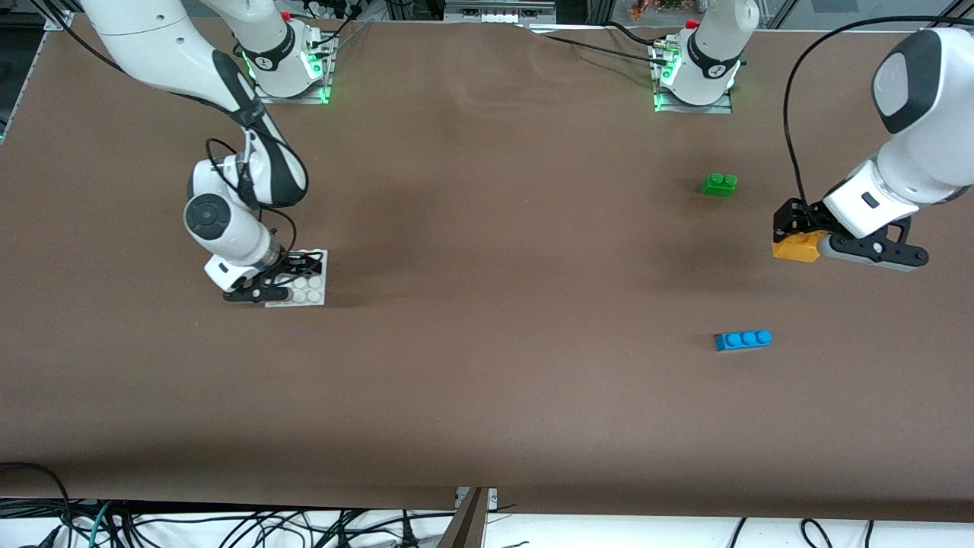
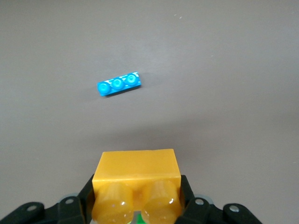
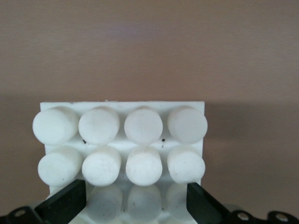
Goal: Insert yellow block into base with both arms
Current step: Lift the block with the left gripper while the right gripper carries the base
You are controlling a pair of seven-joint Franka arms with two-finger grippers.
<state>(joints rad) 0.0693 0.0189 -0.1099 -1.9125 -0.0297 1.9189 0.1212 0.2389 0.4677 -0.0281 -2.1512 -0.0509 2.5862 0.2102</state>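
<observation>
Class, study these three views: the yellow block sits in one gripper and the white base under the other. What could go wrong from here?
1. The left gripper is shut on both sides of the yellow block, but the block might tilt when pressed.
2. The right gripper is open above the base; if gripped at one edge, the base could slip or twist during lifting.
3. The green brick and blue brick lie near the left gripper and could be bumped.

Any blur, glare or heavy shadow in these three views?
Front view: even light, sharp, soft shadows beside the base and the blue brick. Left wrist view: the yellow block has blurred, glossy studs; the blue brick is sharp. Right wrist view: the base's closest studs are soft and hazy near the fingers.
</observation>
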